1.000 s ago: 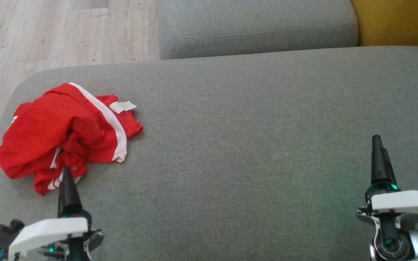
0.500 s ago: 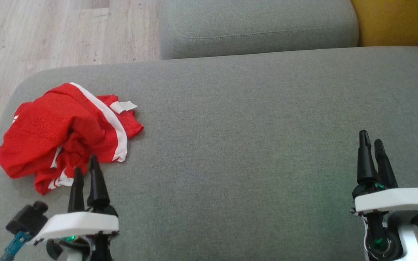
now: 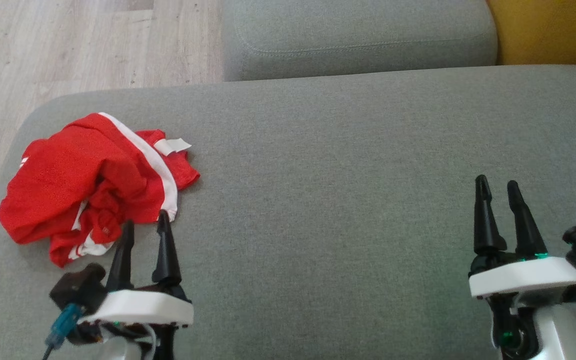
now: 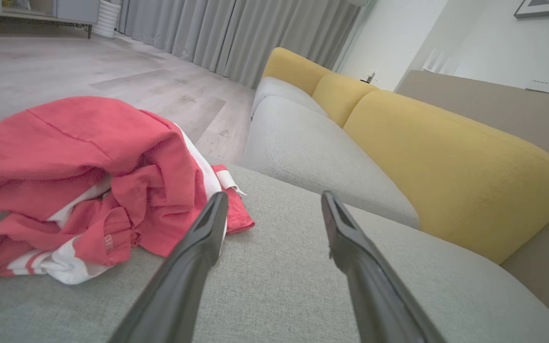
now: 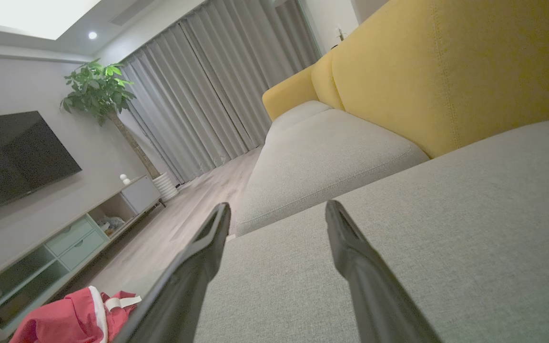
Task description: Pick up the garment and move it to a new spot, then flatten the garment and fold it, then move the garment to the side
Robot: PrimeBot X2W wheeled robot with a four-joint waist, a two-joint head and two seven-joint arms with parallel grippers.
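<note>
A crumpled red garment with white stripes lies in a heap at the left end of the grey seat cushion. In the left wrist view the garment fills the left side, just past the left finger. My left gripper is open, its fingertips at the garment's near right edge, nothing between them. My right gripper stands open over bare cushion far to the right, empty. The right wrist view catches the garment at the lower left, far off.
A second grey cushion lies beyond the seat, with a yellow backrest at the top right. Wooden floor runs past the seat's rounded left edge. A TV cabinet and a potted plant stand across the room.
Both grippers have turned from edge-on to flat, showing their fingers spread. The left one shifted right along the garment's near edge; the right one slid slightly left.
</note>
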